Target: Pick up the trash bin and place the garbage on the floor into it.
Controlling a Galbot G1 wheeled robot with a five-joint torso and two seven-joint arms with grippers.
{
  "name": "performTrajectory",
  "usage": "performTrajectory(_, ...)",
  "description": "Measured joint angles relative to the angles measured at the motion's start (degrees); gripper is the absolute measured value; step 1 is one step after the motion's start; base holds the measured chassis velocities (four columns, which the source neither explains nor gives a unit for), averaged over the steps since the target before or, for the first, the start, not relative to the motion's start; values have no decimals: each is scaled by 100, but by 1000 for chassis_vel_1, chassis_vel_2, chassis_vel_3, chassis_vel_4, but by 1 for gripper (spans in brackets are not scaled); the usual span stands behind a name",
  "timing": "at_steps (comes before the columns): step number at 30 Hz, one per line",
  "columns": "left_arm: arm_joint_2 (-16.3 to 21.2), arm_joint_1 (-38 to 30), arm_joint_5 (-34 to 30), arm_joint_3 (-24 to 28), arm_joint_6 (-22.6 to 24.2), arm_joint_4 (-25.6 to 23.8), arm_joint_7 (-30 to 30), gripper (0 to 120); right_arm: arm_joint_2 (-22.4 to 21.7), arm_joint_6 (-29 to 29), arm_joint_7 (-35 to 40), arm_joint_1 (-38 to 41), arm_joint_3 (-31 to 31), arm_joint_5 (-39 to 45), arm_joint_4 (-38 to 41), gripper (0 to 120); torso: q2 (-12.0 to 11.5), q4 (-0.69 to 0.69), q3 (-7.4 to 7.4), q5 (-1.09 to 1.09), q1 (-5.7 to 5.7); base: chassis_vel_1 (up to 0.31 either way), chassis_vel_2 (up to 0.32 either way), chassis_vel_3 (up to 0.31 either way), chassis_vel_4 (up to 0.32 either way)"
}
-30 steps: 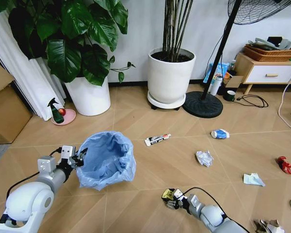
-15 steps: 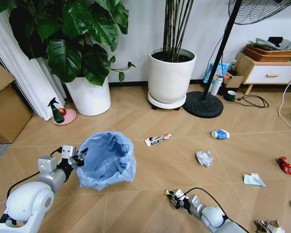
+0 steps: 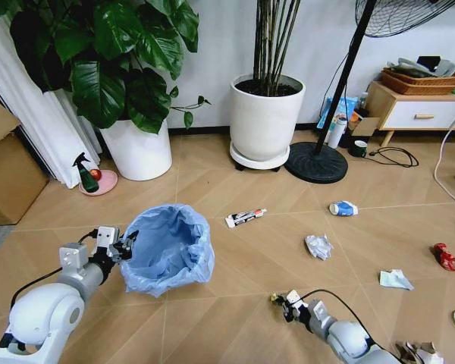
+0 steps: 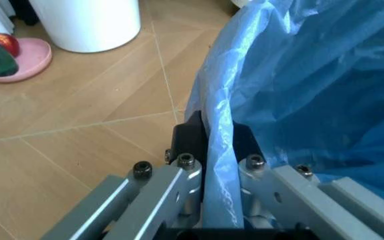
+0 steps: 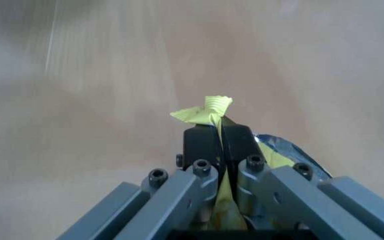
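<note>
The trash bin [image 3: 169, 246], lined with a crinkly light-blue bag, hangs tilted just above the floor [image 3: 235, 265]. My left gripper [image 3: 126, 244] is shut on its near rim; in the left wrist view the pads [image 4: 188, 137] pinch the bag-covered rim [image 4: 220, 145]. Low at the front, my right gripper [image 3: 280, 299] is shut on a yellow scrap of garbage [image 5: 209, 112] that sticks out past the fingertips. More garbage lies on the floor: a tube wrapper [image 3: 246, 218], a blue-white can [image 3: 343, 208], a paper wad [image 3: 318, 246], white paper [image 3: 396, 280] and a red wrapper [image 3: 447, 258].
Two big white plant pots [image 3: 139, 149] [image 3: 265, 117] stand at the back, with a fan base [image 3: 317, 162] beside them. A spray bottle [image 3: 87, 174] on a pink dish and a cardboard box [image 3: 7, 171] are at the left. A low cabinet [image 3: 417, 114] and cables are at the right.
My right gripper has closed on the yellow scrap and lifted it a little. The left gripper and the bin have stayed put.
</note>
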Motion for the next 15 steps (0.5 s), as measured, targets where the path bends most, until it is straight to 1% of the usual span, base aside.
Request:
performTrajectory(3,5,4,5,0,0,5,6,1,-81,-55,71,182,76,246,282,0,0,1,-1,2,0,0,0,0,0)
performTrajectory(5,12,5,10,0,0,21,7,1,-209,-169,189,441,99,654,607,0,0,2,-1,-1,0,0,0,0,0)
performTrajectory(6,12,5,10,0,0,21,7,1,-209,-169,189,441,99,654,607,0,0,2,-1,-1,0,0,0,0,0)
performTrajectory(9,22,-14,12,13,0,58,16,1,-310,-333,380,764,87,1206,961,0,0,2,-1,2,0,0,0,0,0)
performTrajectory(10,22,-14,12,13,0,58,16,1,-310,-333,380,764,87,1206,961,0,0,2,-1,2,0,0,0,0,0)
performTrajectory(13,31,-65,14,53,0,117,24,1,-423,-530,499,1179,0,1625,1392,0,0,2,-1,-2,-1,0,0,0,0)
performTrajectory(15,35,-79,14,66,0,131,27,1,-457,-588,535,1306,-75,1733,1514,0,0,1,-1,1,-1,0,0,0,0)
